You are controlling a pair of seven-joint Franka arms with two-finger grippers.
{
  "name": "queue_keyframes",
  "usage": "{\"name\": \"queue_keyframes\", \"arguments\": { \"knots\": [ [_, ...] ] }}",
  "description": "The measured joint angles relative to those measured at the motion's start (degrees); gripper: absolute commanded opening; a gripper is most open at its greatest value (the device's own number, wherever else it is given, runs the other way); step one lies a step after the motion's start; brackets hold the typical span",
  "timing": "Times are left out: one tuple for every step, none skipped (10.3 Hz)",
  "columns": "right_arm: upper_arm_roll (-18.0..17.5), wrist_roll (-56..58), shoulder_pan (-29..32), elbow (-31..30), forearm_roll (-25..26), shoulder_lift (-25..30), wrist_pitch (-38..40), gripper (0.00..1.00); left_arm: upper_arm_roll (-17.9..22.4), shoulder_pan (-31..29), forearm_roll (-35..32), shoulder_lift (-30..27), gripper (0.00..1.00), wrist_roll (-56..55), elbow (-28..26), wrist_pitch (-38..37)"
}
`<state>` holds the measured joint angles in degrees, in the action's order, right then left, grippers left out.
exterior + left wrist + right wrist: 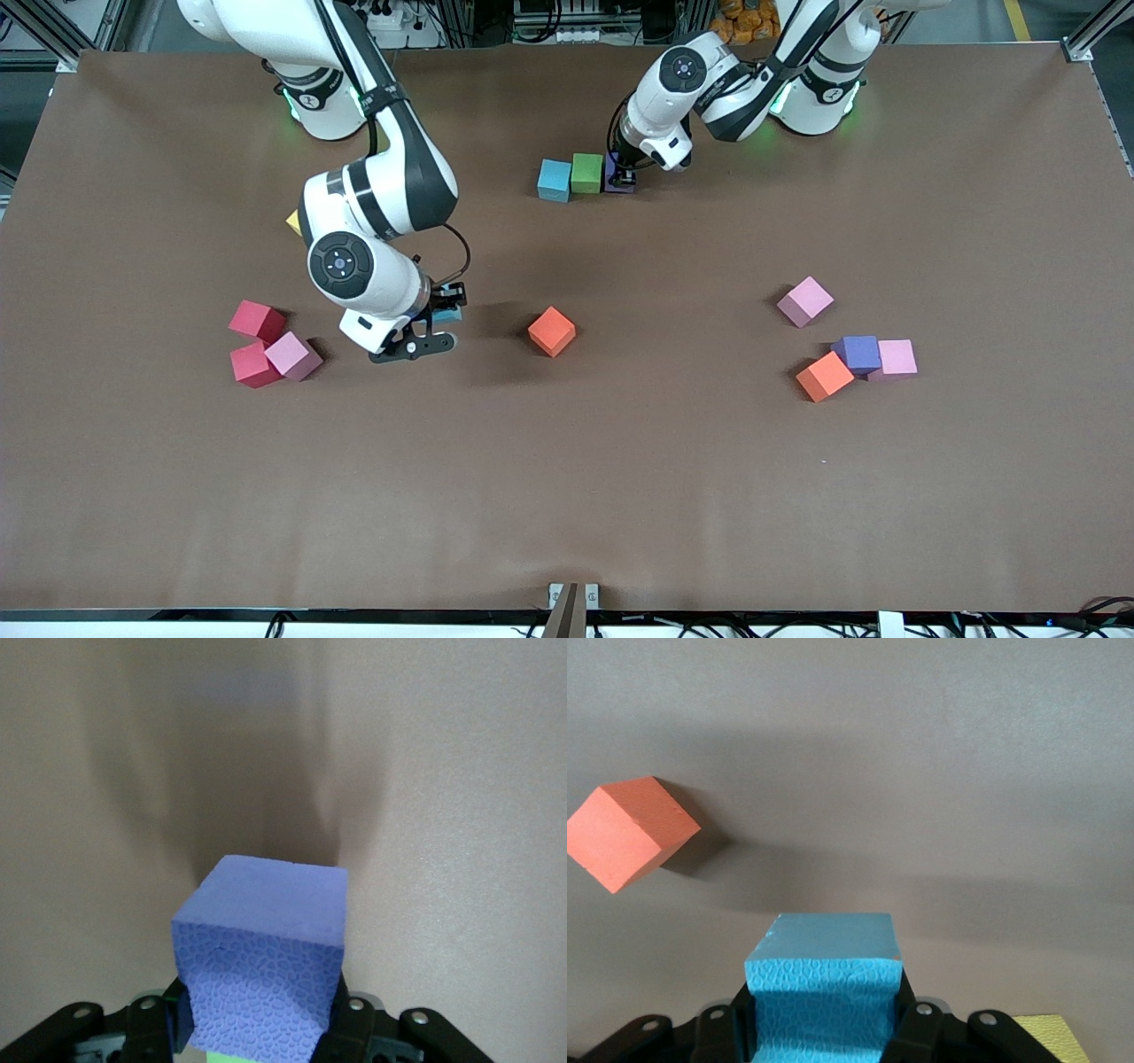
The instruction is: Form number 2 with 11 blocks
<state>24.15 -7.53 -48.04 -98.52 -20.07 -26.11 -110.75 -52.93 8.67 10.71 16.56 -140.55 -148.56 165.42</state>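
Observation:
My left gripper [621, 175] [259, 1020] is shut on a blue block [617, 183] [261, 948], low at the table beside a green block [586, 172] and a cyan block [555, 180]; the three stand in a row near the robots' bases. My right gripper [445, 315] [824, 1028] is shut on a second cyan block [449, 314] [824, 988], held over the table beside a lone orange block [552, 331] [629, 831]. No number 2 shape shows.
Two red blocks [256, 321] [253, 364] and a pink one [293, 355] cluster toward the right arm's end. A pink block [805, 301], then blue [858, 353], pink [897, 359] and orange [824, 376] blocks lie toward the left arm's end. A yellow cube [293, 221] [1050, 1035] peeks out under the right arm.

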Motion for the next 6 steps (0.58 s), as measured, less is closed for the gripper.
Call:
{"name": "queue_keyframes", "arguments": {
  "knots": [
    [0.34,-1.32,-0.66,0.00,-0.20,0.00,-0.04,0.17,0.00,0.00,0.00,0.16,0.10,0.03,0.00,0.04],
    [0.40,-2.50,-0.97,0.00,-0.28,0.00,-0.09,0.17,0.01,0.00,0.00,0.23,0.18,0.04,0.01,0.08],
    [0.40,-3.32,-1.26,0.00,-0.44,0.00,-0.20,0.17,0.01,-0.01,0.00,0.23,0.20,0.17,0.01,0.12],
    [0.42,-4.14,-1.58,0.00,-0.71,0.00,-0.38,0.17,0.01,-0.01,0.00,0.23,0.24,0.44,0.01,0.13],
    [0.42,-5.89,-2.31,-0.01,-0.96,0.00,-0.88,0.17,0.01,-0.01,0.00,0.24,0.29,0.93,0.01,0.13],
    [0.42,-8.27,-3.50,-0.02,-1.03,0.00,-1.79,0.17,0.03,-0.02,0.00,0.25,0.34,1.51,0.02,0.14]
  ]
}}
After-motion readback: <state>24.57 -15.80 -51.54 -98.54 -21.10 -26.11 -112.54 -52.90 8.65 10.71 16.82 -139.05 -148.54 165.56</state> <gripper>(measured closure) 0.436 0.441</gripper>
